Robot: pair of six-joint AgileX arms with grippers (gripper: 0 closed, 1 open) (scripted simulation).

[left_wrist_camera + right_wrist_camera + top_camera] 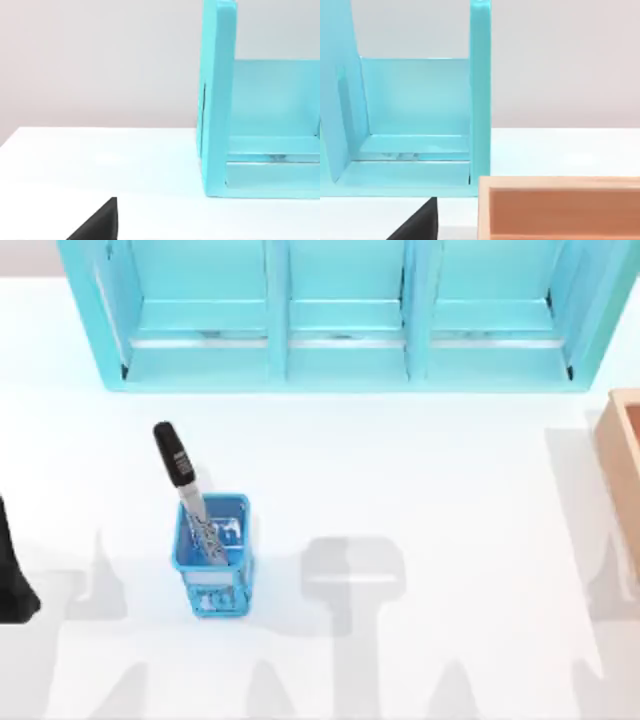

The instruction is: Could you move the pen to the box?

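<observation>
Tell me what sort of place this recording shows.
Probably a rendered desk or office tabletop: a slim black-capped silver-grey pen stands tilted in a small blue mesh cup on a plain white table, with a large cyan shelf unit behind and a tan wooden open box at the right edge.

White table (400, 470) w/ cyan shelf unit (340, 315), blue mesh cup (213, 555), tan box (622, 455).

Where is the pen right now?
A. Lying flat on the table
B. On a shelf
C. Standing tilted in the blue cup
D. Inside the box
C: the pen leans in the blue cup, its black cap sticking out above the rim, far from the box at the table's right edge.
</observation>
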